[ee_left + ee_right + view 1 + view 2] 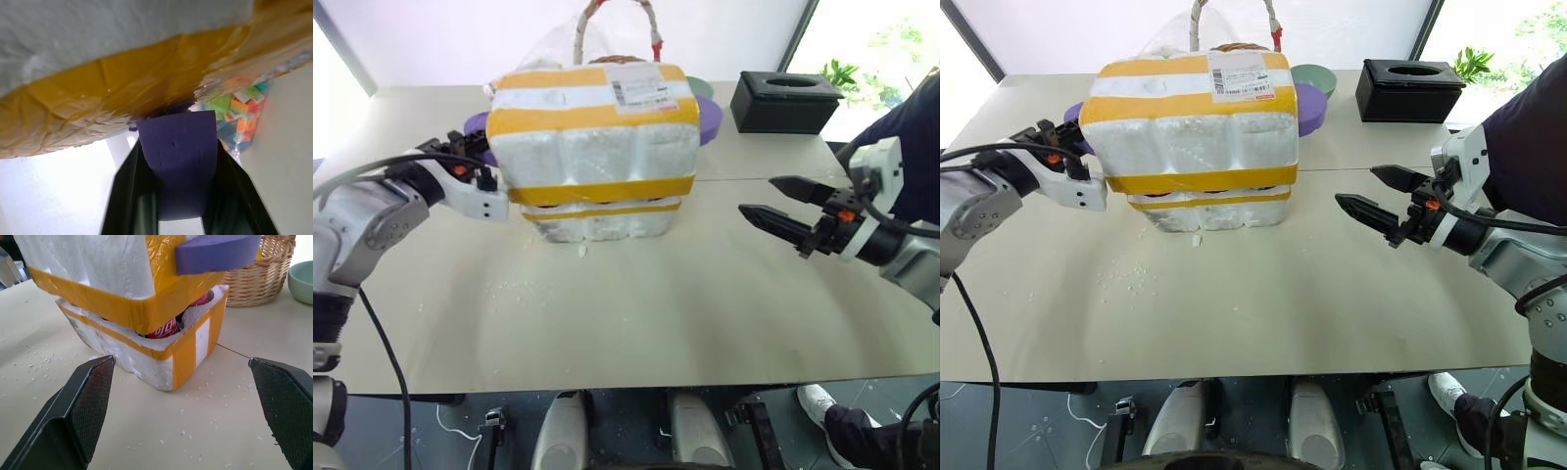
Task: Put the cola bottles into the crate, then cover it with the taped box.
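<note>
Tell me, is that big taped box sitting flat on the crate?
No. The taped box sits askew on the crate; a gap shows red bottle labels.

The taped box [597, 137] is grainy white styrofoam wrapped in glossy, crinkly yellow tape; the basket [254, 274] is woven wicker, and the desk [705, 313] looks matt and smooth.

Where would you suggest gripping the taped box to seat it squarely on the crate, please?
Probably by the taped box's two short ends, one gripper from each side: it sits slightly askew on the crate, and its broad faces look too wide for one gripper.
</note>
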Robot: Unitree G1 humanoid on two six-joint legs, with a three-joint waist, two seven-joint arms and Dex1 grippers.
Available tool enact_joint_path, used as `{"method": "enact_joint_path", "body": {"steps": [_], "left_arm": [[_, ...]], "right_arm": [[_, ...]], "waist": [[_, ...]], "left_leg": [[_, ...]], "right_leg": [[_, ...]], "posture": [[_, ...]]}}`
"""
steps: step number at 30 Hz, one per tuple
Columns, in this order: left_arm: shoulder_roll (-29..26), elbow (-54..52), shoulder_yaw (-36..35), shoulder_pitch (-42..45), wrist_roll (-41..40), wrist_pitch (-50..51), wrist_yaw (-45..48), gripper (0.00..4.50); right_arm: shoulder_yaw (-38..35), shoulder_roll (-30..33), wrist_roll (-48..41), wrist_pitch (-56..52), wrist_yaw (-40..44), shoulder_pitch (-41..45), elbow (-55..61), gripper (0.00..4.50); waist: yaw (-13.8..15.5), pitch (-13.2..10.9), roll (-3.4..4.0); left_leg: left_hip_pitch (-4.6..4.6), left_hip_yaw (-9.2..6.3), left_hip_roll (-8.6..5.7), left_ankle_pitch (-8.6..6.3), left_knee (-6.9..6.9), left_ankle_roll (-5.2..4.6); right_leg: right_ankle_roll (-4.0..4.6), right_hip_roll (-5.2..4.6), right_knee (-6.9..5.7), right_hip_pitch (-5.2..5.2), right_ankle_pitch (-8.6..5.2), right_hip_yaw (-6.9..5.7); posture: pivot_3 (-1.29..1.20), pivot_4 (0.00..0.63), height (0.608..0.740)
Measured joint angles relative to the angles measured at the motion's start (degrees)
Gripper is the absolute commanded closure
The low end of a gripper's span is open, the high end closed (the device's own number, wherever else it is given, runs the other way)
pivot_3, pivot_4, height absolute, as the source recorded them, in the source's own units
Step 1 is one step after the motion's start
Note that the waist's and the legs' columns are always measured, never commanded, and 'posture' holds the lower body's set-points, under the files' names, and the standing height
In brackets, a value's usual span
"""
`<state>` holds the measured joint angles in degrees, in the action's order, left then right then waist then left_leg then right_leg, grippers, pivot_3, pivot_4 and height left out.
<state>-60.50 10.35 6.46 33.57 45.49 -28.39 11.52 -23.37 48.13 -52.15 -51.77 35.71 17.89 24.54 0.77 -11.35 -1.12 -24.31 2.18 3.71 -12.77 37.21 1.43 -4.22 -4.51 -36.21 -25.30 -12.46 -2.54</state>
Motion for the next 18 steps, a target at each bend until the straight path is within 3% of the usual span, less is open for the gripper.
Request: {"method": "enact_joint_path", "body": {"steps": [4,11,15,18], "left_arm": [[0.0,0.7,0.6,-4.3,1.0,-0.9,-2.3,0.1],[-1.9,-2.6,-4.8,-14.0,-3.7,-3.1,-4.5,0.1],[-2.4,-3.8,-11.3,-24.3,-13.3,-7.5,-4.0,0.1],[-1.2,-4.0,-17.1,-29.8,-25.5,-9.1,-1.0,0.1]], "right_arm": [[0.0,0.0,0.0,0.0,0.1,0.0,0.0,0.0],[0.4,-0.2,-0.1,0.0,0.0,0.2,0.0,0.0],[0.5,-0.2,-0.1,0.0,0.0,0.2,-0.1,0.0],[0.5,-0.2,-0.1,0.0,0.1,0.1,-0.2,0.0]], "waist": [[0.0,0.0,0.0],[-0.2,0.0,0.01],[-0.2,0.0,0.02],[0.0,0.0,0.02]], "left_leg": [[0.0,0.0,0.01,0.0,0.0,0.0],[0.03,0.04,0.03,0.0,-0.04,0.0],[0.06,0.07,0.06,-0.01,-0.06,0.0],[0.05,0.1,0.06,-0.01,-0.03,0.01]], "right_leg": [[0.0,0.0,0.0,-0.01,0.0,0.0],[0.0,-0.04,0.0,-0.04,0.0,0.01],[0.02,-0.06,-0.01,-0.04,0.0,0.01],[0.06,-0.11,0.01,-0.03,0.0,0.0]], "posture": [[0.0,0.15,0.74],[0.0,0.15,0.74],[0.0,0.15,0.74],[0.0,0.15,0.74]]}}
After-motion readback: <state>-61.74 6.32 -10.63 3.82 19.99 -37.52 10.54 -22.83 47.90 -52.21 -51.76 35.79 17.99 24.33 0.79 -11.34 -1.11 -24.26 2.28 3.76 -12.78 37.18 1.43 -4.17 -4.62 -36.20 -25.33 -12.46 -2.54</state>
